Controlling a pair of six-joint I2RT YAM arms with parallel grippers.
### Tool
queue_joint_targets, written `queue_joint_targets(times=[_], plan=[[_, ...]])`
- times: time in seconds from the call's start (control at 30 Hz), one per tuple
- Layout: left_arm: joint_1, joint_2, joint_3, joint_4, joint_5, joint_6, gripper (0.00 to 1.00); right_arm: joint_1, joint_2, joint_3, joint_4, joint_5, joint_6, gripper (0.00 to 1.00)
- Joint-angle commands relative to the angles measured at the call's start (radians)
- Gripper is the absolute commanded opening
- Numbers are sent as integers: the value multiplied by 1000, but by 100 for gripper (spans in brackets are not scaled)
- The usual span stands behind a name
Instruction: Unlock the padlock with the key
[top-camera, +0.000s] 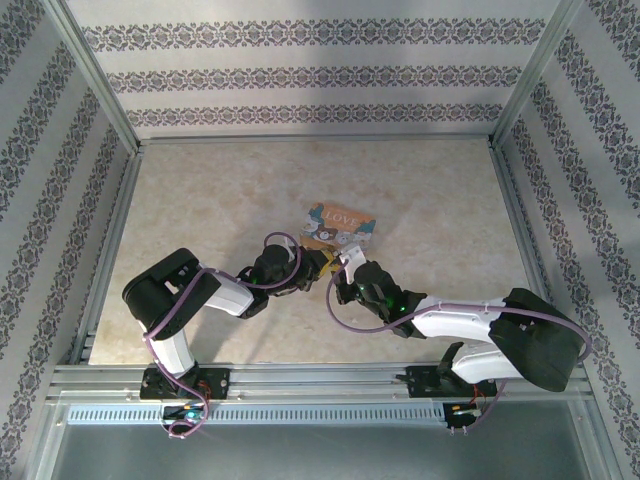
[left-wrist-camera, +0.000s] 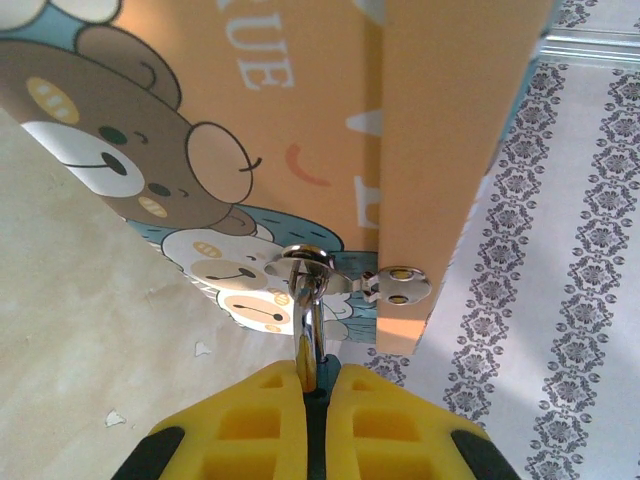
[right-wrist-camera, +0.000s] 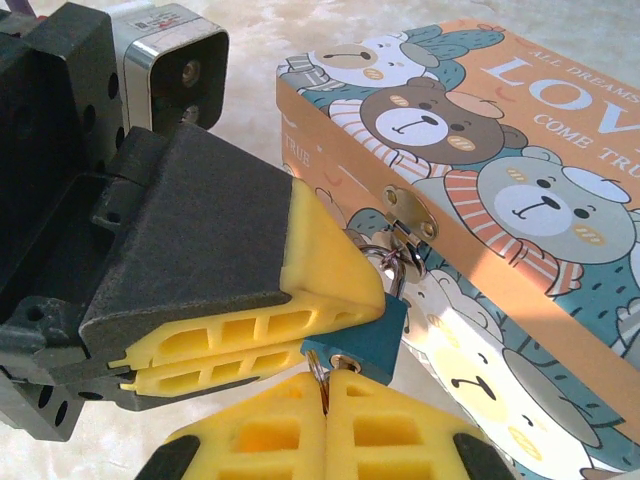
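Observation:
The padlock is a small blue block with a silver shackle, and it hangs from the hasp of an orange "LOVE" bear box. My left gripper is shut on the padlock's body, and the shackle rises from between its yellow fingers to the hasp ring. My right gripper comes from below and is shut on the key, which sits at the padlock's underside with a thin wire ring. In the top view both grippers meet at the box's near edge.
The box lies near the middle of a pale marbled table. Patterned walls and a metal frame enclose the table. The two arms cross the near half of it.

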Motion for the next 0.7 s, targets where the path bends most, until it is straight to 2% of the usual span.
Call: queue_joint_targets(times=[0.0,0.13,0.2,0.3,0.43,0.57,0.67], plan=[[-18,-27,0,-1,20,29,0,-14,-9,1,88,-11,42,1],[-18,-24,-1,-3,17,32,0,-18,-52,-7,56,-14,34,15],[-18,-16,-5,2,16,29,0,-19,-89,-14,33,-12,34,25],[-18,-2,-9,15,14,24,0,-22,-183,-19,-54,-13,49,46],[-18,12,-7,16,15,24,0,-53,-348,-16,-214,-8,81,65],[-18,32,-3,14,18,27,0,-144,-476,-7,-338,-64,137,73],[-18,52,1,12,20,29,0,-212,-508,0,-380,-125,180,76]])
